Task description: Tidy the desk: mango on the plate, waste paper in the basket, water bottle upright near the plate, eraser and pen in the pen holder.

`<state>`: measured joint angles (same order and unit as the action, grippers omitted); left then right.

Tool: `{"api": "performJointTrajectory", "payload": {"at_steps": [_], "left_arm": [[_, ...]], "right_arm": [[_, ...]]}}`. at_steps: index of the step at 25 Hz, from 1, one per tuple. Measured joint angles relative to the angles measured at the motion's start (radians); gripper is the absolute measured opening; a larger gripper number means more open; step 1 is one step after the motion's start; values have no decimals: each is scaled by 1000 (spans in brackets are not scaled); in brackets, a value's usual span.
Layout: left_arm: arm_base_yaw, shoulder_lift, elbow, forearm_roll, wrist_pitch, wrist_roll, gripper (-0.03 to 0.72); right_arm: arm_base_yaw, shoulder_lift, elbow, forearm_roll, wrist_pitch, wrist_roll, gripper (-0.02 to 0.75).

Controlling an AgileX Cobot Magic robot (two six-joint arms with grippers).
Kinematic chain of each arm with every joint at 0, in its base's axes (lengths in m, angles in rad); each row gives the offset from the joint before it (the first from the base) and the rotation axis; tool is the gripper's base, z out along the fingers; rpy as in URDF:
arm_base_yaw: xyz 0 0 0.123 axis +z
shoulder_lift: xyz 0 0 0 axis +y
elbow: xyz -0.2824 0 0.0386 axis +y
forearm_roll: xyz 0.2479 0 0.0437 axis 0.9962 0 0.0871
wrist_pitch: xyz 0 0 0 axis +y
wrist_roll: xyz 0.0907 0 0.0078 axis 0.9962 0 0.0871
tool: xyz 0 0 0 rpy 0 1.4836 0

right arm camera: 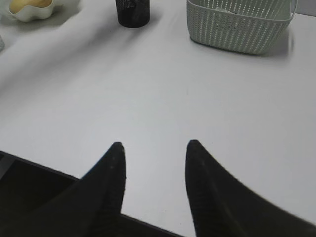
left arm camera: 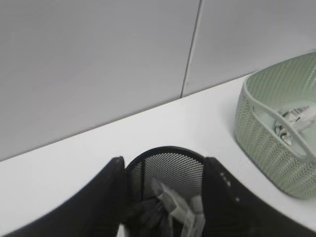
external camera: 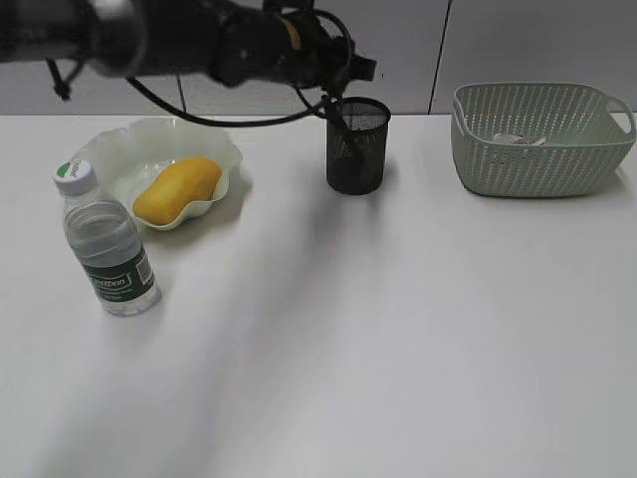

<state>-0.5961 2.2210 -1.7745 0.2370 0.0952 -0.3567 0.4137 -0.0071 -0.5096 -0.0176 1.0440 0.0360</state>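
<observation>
Black mesh pen holder (external camera: 358,145) sits upper centre of my exterior view; my left pincer (left arm camera: 165,173) hangs spread over it, and my right pincer (right arm camera: 154,150) gapes, holding nothing.

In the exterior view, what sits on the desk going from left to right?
Water bottle → mango on the plate → pen holder → basket.
</observation>
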Motion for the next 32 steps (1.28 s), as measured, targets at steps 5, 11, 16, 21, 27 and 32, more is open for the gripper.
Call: {"api": "performJointTrajectory", "payload": {"at_steps": [5,11,16,21,27,32], "left_arm": [[-2,-187,0,48,451,2,258],[-12,-441,167,19,739,99,241],[-37,-786,514,-3,751,111,239],[-37,-1209,870,-3,760,114,239],[-37,-1787,1125,-25,807,114,239],[-37,-2090,1199,-39,919,114,239]], "right_arm": [[0,0,0,0,0,0,295],[0,0,0,0,0,0,263],[0,0,0,-12,0,0,258],[0,0,0,-38,0,-1,256],[0,0,0,-40,0,-1,256],[0,0,0,-41,0,-1,256]]}}
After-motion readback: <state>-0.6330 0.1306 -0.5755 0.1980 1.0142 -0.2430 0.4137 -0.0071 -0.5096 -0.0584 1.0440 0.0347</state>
